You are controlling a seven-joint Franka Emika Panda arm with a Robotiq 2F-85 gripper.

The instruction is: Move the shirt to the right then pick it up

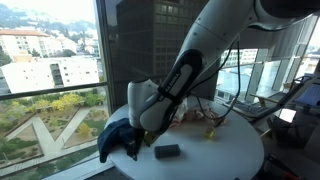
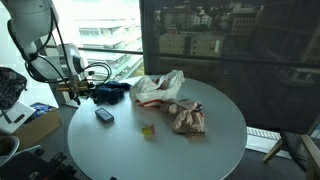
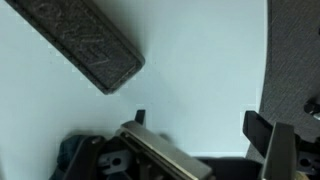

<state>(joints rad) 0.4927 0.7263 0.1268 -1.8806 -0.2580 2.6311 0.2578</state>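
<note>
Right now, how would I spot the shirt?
Find the round white table by the window. At its edge nearest the robot arm lies the shirt, beside a white plastic bag. It is the only dark blue, crumpled cloth there.

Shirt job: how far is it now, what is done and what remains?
Done: nothing sure; the dark shirt lies bunched at the table edge, not lifted. In hand: the gripper is beside it, jaws open in the wrist view, only bare table between them. Left: the grasp and lift; whether the sideways move is finished cannot be told.
</note>
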